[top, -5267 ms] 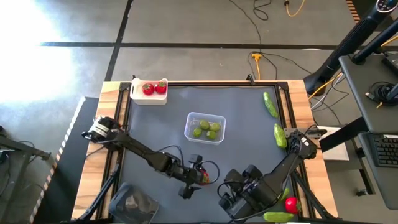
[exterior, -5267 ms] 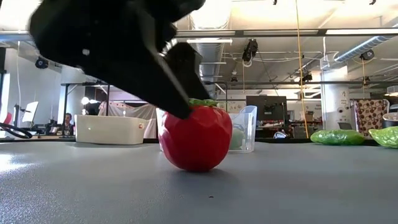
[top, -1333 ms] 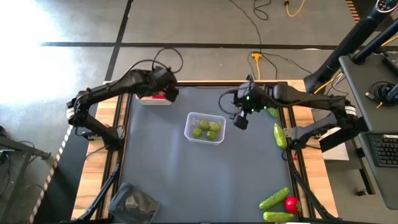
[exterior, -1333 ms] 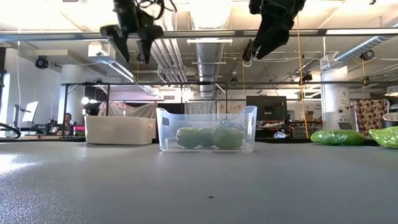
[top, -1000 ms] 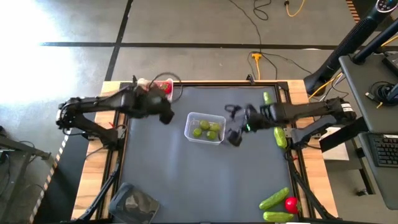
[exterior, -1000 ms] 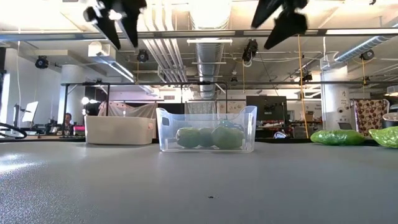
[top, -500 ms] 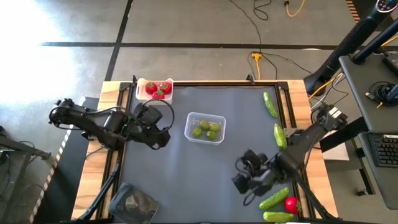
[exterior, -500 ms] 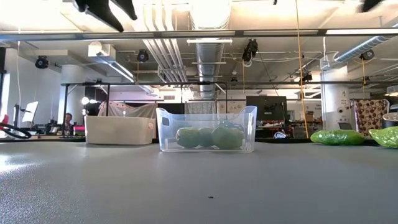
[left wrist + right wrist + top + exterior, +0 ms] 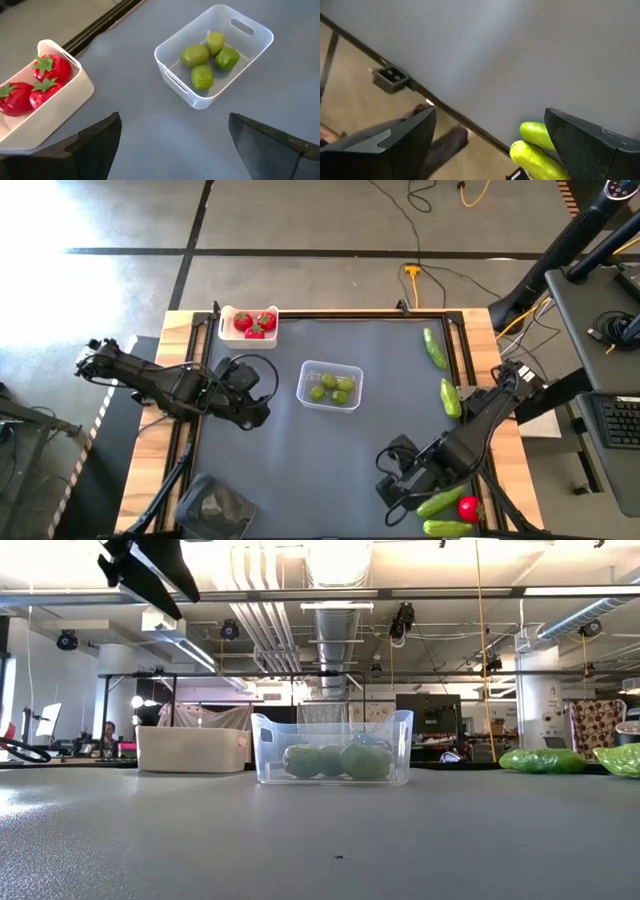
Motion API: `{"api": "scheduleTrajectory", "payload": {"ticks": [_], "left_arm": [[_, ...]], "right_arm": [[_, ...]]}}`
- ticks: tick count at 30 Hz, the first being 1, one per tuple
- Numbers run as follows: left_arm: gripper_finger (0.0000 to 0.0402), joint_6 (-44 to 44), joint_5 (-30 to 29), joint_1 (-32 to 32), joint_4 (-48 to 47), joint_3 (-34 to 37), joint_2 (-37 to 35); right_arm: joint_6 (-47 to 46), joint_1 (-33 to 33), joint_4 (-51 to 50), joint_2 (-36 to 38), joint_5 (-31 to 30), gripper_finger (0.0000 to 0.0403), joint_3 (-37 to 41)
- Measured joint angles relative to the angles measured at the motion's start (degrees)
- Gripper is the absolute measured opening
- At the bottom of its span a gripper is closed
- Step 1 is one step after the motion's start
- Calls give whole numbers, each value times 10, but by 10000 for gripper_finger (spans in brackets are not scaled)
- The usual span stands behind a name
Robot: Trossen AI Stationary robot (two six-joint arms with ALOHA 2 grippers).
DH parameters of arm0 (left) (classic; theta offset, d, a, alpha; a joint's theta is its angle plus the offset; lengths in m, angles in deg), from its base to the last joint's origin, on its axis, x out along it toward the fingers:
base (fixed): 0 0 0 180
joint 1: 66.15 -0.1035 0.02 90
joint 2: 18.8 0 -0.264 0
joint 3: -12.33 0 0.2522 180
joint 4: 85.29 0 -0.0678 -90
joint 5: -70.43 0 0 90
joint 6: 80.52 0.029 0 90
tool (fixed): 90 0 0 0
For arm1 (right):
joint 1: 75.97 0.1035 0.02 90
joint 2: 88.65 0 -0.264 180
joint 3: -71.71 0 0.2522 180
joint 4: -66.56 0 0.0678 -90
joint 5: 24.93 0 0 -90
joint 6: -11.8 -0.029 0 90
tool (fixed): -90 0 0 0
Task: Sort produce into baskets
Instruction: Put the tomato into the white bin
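Observation:
A white tub (image 9: pixel 248 325) at the far left holds three strawberries (image 9: pixel 35 82). A clear tub (image 9: pixel 330 385) at mid-table holds several yellow-green fruits (image 9: pixel 207 57). Two cucumbers (image 9: pixel 442 502) and a strawberry (image 9: pixel 467 508) lie at the near right corner. Two more cucumbers (image 9: pixel 450 397) lie along the right edge. A dark tray (image 9: pixel 215 505) sits at the near left. My left gripper (image 9: pixel 255 405) hangs open and empty, left of the clear tub and raised above the table (image 9: pixel 140 570). My right gripper (image 9: pixel 392 485) is open and empty, just left of the near-right cucumbers (image 9: pixel 540 150).
The dark mat (image 9: pixel 320 450) lies bare between the clear tub and the near edge. Wooden borders and black rails (image 9: pixel 195 380) run along the table's sides. In the low view, the two cucumbers (image 9: pixel 545 760) on the right edge show to the right of the clear tub (image 9: pixel 332 748).
My left gripper has drawn back from beside the white tub toward the table's near edge and stands left of the clear tub. My right gripper has swung from beside the clear tub toward the near right corner and has come up to the cucumbers there.

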Motion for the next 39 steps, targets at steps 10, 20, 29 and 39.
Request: {"api": "scheduleTrajectory", "payload": {"ticks": [10, 20, 29, 39], "left_arm": [[348, 219, 28, -23, 366, 32, -19], [348, 285, 142, -38, 627, 35, 80], [348, 290, 173, -39, 667, 21, 141], [348, 267, 178, -40, 715, 14, 215]], "right_arm": [[31, 9, -119, 0, -29, 363, -43], [-32, 68, -122, -4, 58, 364, 57], [-119, 105, -8, 5, 223, 364, 187], [-193, 94, 232, 24, 467, 364, 356]]}}
